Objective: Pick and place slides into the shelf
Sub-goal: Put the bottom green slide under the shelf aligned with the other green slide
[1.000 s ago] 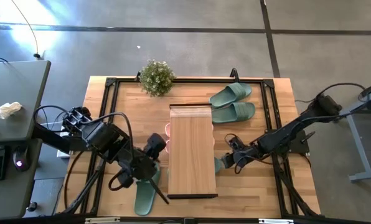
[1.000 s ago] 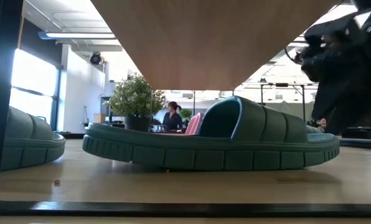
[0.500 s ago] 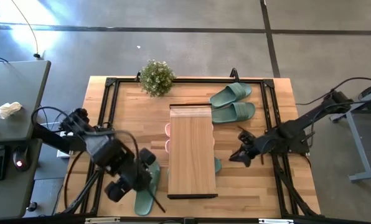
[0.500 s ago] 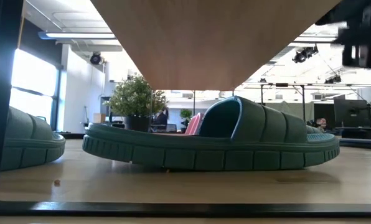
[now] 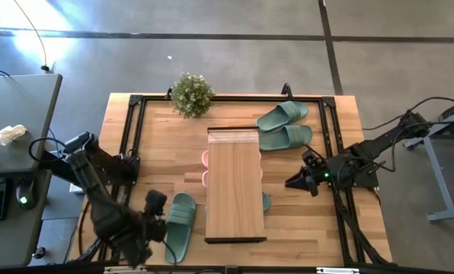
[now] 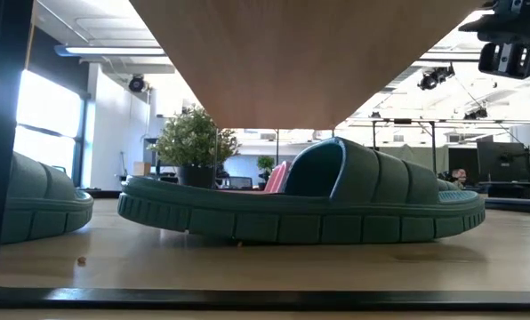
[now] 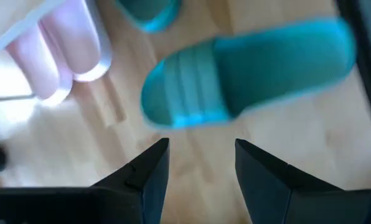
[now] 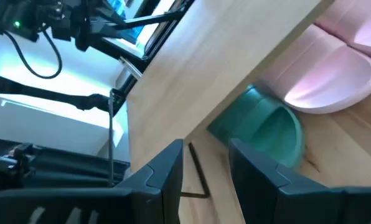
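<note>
The shelf (image 5: pixel 234 186) stands mid-table, a light-wood plank. One sage-green slide (image 5: pixel 180 224) lies flat on its sole left of the shelf. My left gripper (image 5: pixel 155 205) hovers open just left of it, and the slide (image 7: pixel 248 74) shows beyond the fingers. Two pink slides (image 5: pixel 205 169) and one green slide (image 6: pixel 301 204) sit on their soles under the shelf. This green slide's end pokes out on the right (image 5: pixel 266 202). My right gripper (image 5: pixel 299 181) is open, right of the shelf, facing that green slide (image 8: pixel 266 127). Another green pair (image 5: pixel 284 125) lies by the shelf's far right corner.
A potted plant (image 5: pixel 191 94) stands at the table's far edge, left of the shelf. The table's black frame (image 5: pixel 132 144) runs along its sides. Bare wood shows between the shelf and my right gripper, and on the near right (image 5: pixel 311 228). A desk with a keyboard (image 5: pixel 14 129) stands beyond the left edge.
My left gripper has drawn back from beside the shelf toward the table's near left, uncovering the green slide, which lies where it was. My right gripper has pulled away from the shelf's right side toward the right edge and has risen. The green slide under the shelf has not moved.
</note>
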Robot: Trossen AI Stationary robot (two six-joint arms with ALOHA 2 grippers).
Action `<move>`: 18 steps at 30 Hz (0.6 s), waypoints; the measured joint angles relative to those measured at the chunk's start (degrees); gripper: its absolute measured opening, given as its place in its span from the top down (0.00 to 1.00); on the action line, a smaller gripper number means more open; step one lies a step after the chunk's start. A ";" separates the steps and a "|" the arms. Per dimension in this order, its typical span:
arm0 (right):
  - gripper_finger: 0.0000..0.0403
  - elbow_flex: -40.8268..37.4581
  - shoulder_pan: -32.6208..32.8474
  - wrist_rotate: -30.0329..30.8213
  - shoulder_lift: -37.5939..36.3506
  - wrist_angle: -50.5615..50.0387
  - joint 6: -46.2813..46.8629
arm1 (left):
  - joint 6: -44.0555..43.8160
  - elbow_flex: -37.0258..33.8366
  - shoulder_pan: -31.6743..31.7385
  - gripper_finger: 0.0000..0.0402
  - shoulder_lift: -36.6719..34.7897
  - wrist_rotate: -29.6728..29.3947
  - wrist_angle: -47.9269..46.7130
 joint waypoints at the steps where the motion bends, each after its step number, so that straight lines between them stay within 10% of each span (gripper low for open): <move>1: 0.71 0.00 0.00 -0.01 0.05 -0.28 -0.01 | -1.95 -1.44 -1.24 0.59 0.00 -1.81 2.47; 18: 0.71 0.00 0.00 3.28 0.22 -0.87 -6.84 | -12.40 -17.13 -5.62 0.59 5.71 -7.74 25.04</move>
